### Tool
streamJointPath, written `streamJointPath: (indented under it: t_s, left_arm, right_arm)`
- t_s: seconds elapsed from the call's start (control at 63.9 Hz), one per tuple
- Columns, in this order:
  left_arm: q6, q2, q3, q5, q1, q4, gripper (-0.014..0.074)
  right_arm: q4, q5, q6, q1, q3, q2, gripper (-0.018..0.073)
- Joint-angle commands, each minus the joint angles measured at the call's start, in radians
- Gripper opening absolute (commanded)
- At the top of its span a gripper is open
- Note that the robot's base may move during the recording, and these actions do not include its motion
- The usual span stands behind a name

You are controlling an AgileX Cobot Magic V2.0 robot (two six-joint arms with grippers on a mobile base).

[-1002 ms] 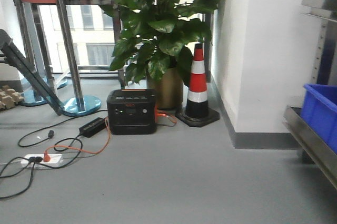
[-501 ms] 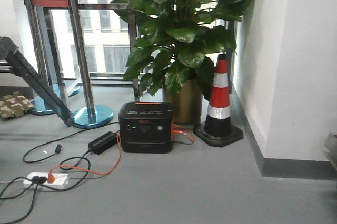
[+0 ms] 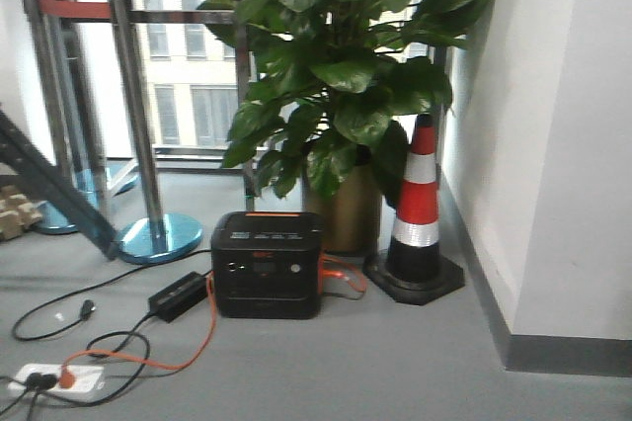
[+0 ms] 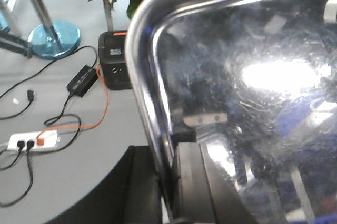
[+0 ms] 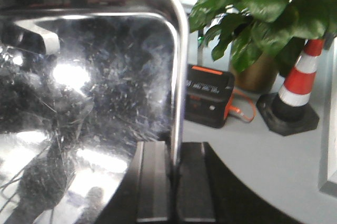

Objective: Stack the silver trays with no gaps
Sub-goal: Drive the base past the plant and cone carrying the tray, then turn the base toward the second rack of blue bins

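A silver tray fills both wrist views, held up above the grey floor. In the left wrist view its shiny scratched pan (image 4: pixel 253 77) takes up the right side, and my left gripper (image 4: pixel 168 182) is shut on its left rim, one black finger (image 4: pixel 145 187) outside and one inside. In the right wrist view the same kind of pan (image 5: pixel 79 77) fills the left side, and my right gripper (image 5: pixel 175 182) is shut on its right rim. I cannot tell whether one tray or a stack is held. No tray or gripper shows in the front view.
Ahead on the floor stand a black power station (image 3: pixel 267 263), a red-and-white traffic cone (image 3: pixel 417 213) and a large potted plant (image 3: pixel 346 95). Cables and a power strip (image 3: pixel 59 378) lie at the left. Steel stanchion posts (image 3: pixel 138 144) stand behind; a white wall (image 3: pixel 563 144) is at the right.
The front view has swung left: the steel shelf and blue bin at the right edge have left the picture, and the plant, cone and power station have shifted right and look closer.
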Motion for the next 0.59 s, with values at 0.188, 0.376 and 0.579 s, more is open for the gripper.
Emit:
streamJointPath:
  t_s: [0.188,0.376,0.579]
  left_arm:
    - [0.03,-0.001,-0.005,-0.029,-0.01,-0.013,-0.0016]
    - [0.03,-0.001,-0.005,-0.029,-0.01,-0.013,-0.0016]
    - [0.03,-0.001,-0.005,-0.029,-0.01,-0.013,-0.0016]
  right_arm:
    - [0.004,-0.184,-0.012,0.005,-0.008,-0.012,-0.007]
    - [0.004,-0.188,-0.012,0.005,-0.008,-0.012,-0.007]
    - [0.004,-0.188,-0.012,0.005,-0.008,-0.012,-0.007]
